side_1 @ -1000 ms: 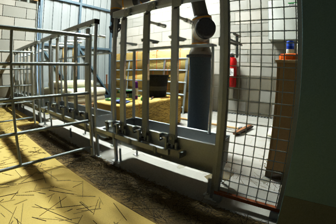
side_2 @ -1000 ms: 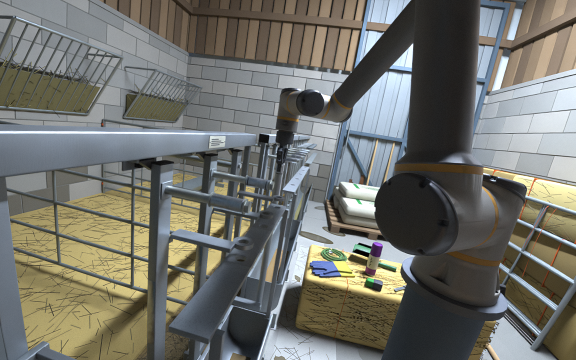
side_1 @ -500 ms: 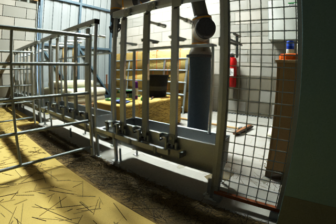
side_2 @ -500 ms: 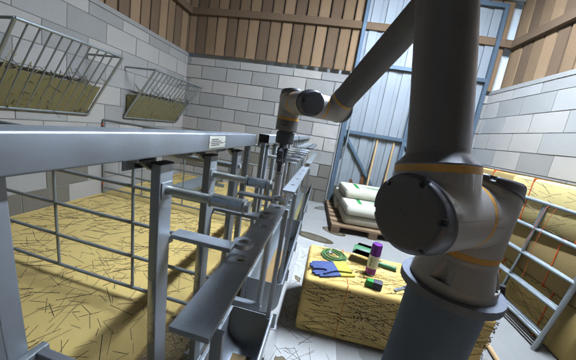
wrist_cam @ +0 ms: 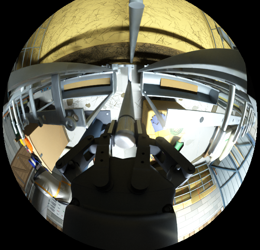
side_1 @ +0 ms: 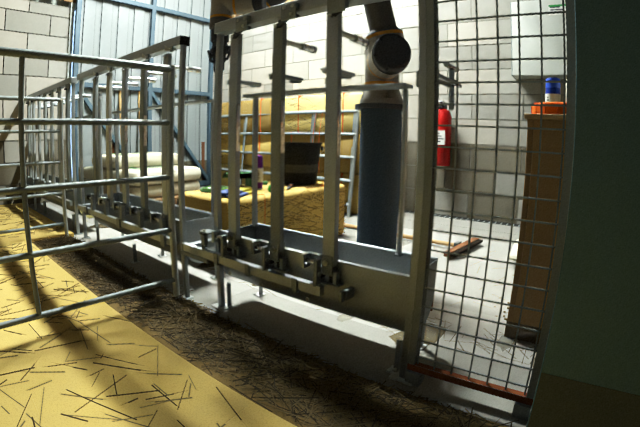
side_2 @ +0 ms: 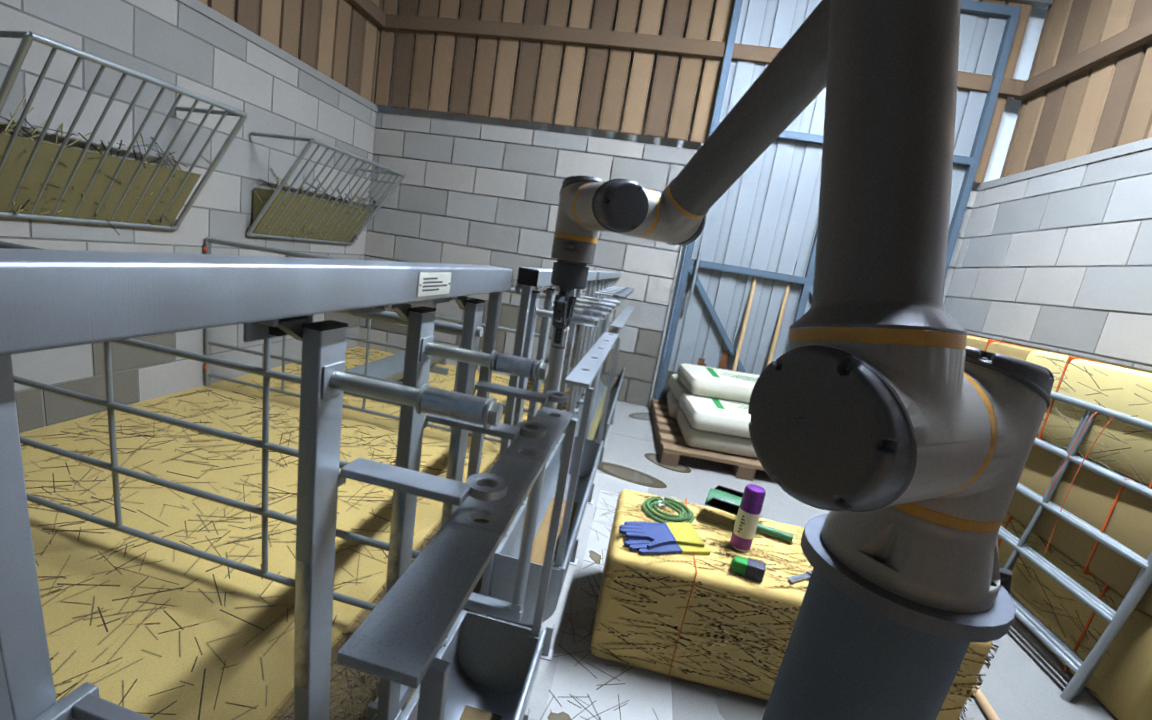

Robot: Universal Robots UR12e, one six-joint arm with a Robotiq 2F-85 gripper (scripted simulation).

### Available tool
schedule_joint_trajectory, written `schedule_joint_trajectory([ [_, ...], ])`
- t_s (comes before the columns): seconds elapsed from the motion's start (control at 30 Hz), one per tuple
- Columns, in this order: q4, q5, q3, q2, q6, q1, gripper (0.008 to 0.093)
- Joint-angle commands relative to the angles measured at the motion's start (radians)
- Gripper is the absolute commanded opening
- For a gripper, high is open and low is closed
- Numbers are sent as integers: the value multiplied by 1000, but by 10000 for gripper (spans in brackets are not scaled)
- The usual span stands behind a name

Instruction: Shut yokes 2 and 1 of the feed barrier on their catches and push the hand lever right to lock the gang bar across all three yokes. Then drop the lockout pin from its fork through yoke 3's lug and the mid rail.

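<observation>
The hand lever (wrist_cam: pixel 125 125) is a grey upright bar with a ribbed grip and rounded knob, standing at the far left end of the feed barrier (side_1: pixel 279 153). Three yoke bars (side_1: pixel 332 143) stand upright under the top rail, with their catches along the gang bar (side_1: pixel 269 262) at the trough. The mid rail (side_2: pixel 482 528) with its holes runs behind the yokes, and a lug with an eye (wrist_cam: pixel 70 123) shows to the lever's left. I cannot make out the lockout pin. My gripper (wrist_cam: pixel 125 133) reaches down from above at the barrier's left end (side_2: pixel 563 309) and is clamped around the lever's ribbed grip.
Behind the barrier stand hay bales with gloves, a purple bottle (side_2: pixel 748 517) and small tools, plus my arm's pedestal (side_1: pixel 380 174). A mesh panel (side_1: pixel 496 179) closes the right end, a rail fence (side_1: pixel 93 153) runs to the left, and straw bedding covers the pen floor.
</observation>
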Motion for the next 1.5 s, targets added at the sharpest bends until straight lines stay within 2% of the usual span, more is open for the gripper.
schedule_joint_trajectory([
  [0.0, 0, 0, 0, -1, 0, 0, 80],
  [0.23, 0, 0, -1, -1, 0, 0, 90],
  [1.03, 0, 0, -1, -1, 0, 0, 570],
  [1.47, 0, 0, -1, -1, 0, 0, 580],
])
